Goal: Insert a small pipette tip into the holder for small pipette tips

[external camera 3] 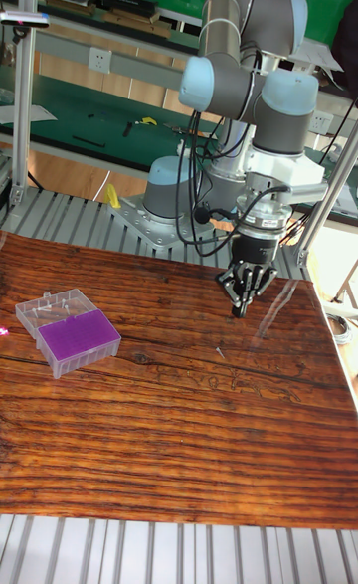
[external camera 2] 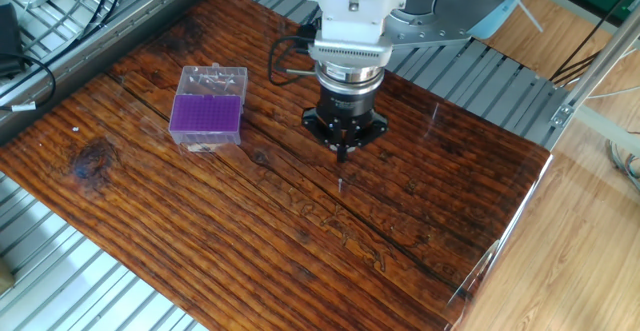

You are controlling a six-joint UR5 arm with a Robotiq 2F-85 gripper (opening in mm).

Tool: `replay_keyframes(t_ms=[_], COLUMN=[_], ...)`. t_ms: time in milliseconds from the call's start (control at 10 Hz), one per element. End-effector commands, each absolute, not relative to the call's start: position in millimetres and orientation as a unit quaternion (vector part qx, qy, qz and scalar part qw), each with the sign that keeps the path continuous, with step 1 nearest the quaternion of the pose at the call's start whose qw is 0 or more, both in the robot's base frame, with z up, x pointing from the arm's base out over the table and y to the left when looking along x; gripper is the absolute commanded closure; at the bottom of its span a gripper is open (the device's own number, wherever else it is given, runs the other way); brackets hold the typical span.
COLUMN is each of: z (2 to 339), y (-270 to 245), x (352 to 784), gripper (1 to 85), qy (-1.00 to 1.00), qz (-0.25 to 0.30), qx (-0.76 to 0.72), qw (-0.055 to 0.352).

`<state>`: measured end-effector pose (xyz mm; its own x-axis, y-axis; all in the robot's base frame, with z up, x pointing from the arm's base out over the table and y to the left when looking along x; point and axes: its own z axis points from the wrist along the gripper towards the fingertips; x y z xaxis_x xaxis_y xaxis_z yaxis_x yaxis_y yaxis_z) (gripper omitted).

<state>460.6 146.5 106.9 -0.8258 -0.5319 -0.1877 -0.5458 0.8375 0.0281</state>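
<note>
Purple-topped holder point(external camera 2: 207, 114) sits well left of the gripper point(external camera 2: 343, 154), whose fingers look pinched together; any tip between them is too small to confirm, so insertion risks missing the tiny holes.

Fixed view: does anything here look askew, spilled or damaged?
A loose pipette tip is on the table near the gripper. The holder for small pipette tips sits upright on the wooden table, and the gripper hangs above the table, apart from it.
</note>
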Motion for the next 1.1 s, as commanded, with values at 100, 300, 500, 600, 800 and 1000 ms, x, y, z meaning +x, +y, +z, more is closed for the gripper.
replay_keyframes(t_ms=[100,300,500,600,800,1000], z=[104.8,103.8,101.5,102.3,101.6,104.6], y=[148.8,139.7,135.8,143.8,135.3,152.2], x=[441.6,441.8,438.1,438.6,446.4,447.7], gripper=[84.7,84.7,84.7,84.7,84.7,84.7], qy=[0.937,0.933,0.934,0.938,0.939,0.942], qz=[0.042,0.025,0.020,0.035,0.014,0.045], qx=[-0.339,-0.354,-0.352,-0.340,-0.335,-0.321], qw=[0.067,0.062,0.054,0.060,0.069,0.081])
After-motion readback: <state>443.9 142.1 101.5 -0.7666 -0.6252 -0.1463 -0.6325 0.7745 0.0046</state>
